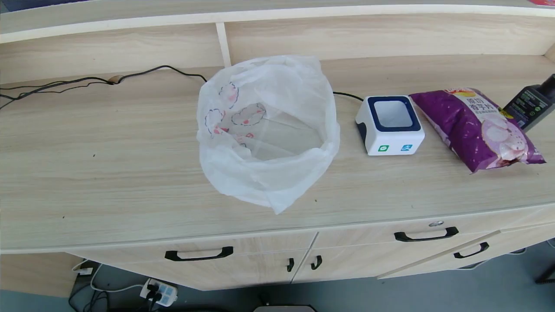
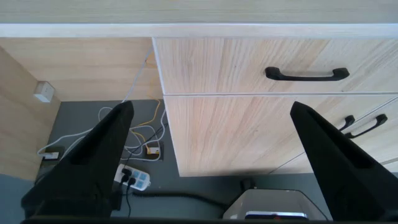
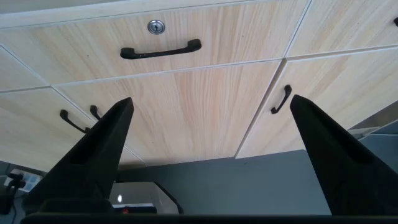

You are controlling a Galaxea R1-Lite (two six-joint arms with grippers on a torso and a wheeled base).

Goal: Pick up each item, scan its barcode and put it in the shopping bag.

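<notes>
Spread wide, my left pincer (image 2: 211, 107) and right pincer (image 3: 211, 99) are hanging below the bench (image 1: 108, 173) — nothing is bagged yet: shopping bag (image 1: 264, 130) sitting empty, purple chip bag (image 1: 477, 125) and dark bottle (image 1: 531, 104) waiting right of the scanner (image 1: 392, 125).

Left gripper (image 2: 211, 104) fingers (image 2: 93, 162) spread; facing drawer handle (image 2: 306, 74); power strip (image 2: 134, 178) on floor

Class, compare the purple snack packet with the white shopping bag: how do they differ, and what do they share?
The snack packet is purple and opaque; the shopping bag is white and see-through. The snack packet lies flat; the shopping bag stands, mouth open upward. The snack packet is right of the scanner, the shopping bag left. Both rest on the wooden counter.
</notes>
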